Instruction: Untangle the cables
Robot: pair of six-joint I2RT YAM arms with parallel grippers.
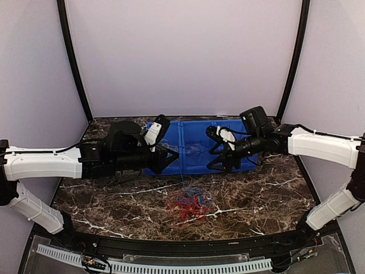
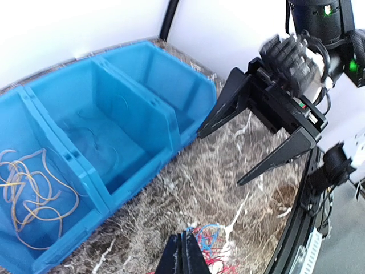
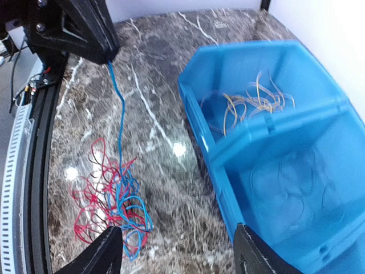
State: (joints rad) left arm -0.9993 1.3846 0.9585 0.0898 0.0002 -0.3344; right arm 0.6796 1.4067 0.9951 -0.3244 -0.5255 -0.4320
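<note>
Messy red and blue cables (image 1: 188,204) in a pile
Near the bin (image 3: 245,51), left gripper (image 1: 174,155) pinches one blue cable (image 3: 121,114); right gripper (image 3: 177,237) is spread.

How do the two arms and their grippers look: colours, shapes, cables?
The left arm and the right arm have white shells, black joints and thin black cables along them. The left gripper and the right gripper are black, each with two long, pointed, wedge-shaped fingers.
</note>
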